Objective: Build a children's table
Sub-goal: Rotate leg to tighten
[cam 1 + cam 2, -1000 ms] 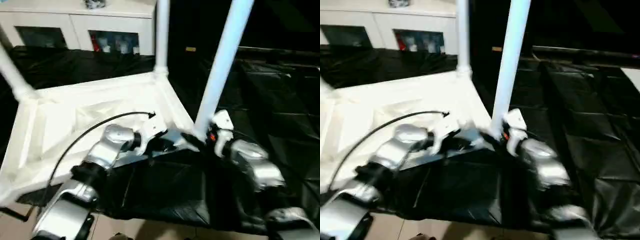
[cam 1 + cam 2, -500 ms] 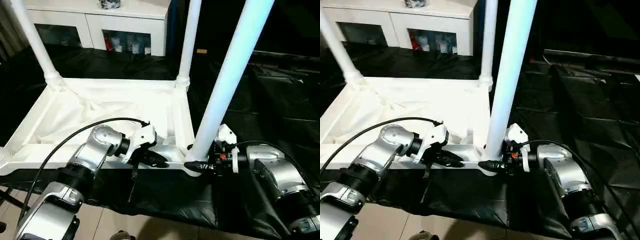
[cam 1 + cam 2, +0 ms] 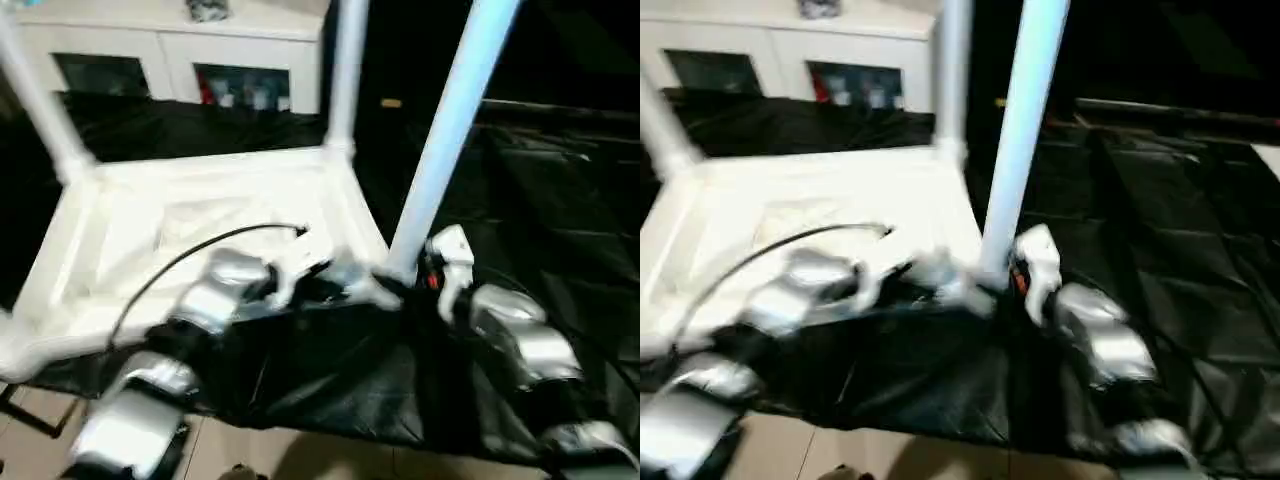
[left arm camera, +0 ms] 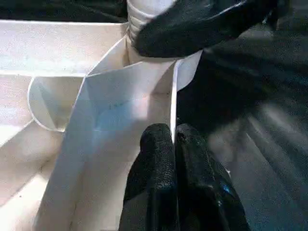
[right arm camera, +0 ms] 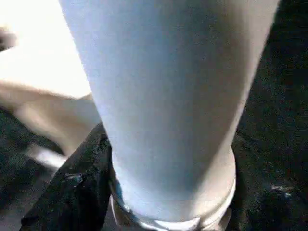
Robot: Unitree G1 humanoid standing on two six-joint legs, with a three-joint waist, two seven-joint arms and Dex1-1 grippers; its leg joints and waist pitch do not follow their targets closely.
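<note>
Upright, at least three legs stand in the top's [image 3: 200, 215] corner sockets [image 5: 178, 214].

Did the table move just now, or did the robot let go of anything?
The upside-down white plastic table top looks swung round a little: its far edge ran level half a second ago and slants now, though the camera shook too. Nothing was let go. The left gripper still pinches the near rim, and the right gripper stays at the foot of the nearest long white tube leg.

Black sheeting [image 3: 540, 200] covers the work surface; the inverted white table top [image 3: 200, 215] rests directly on it.
</note>
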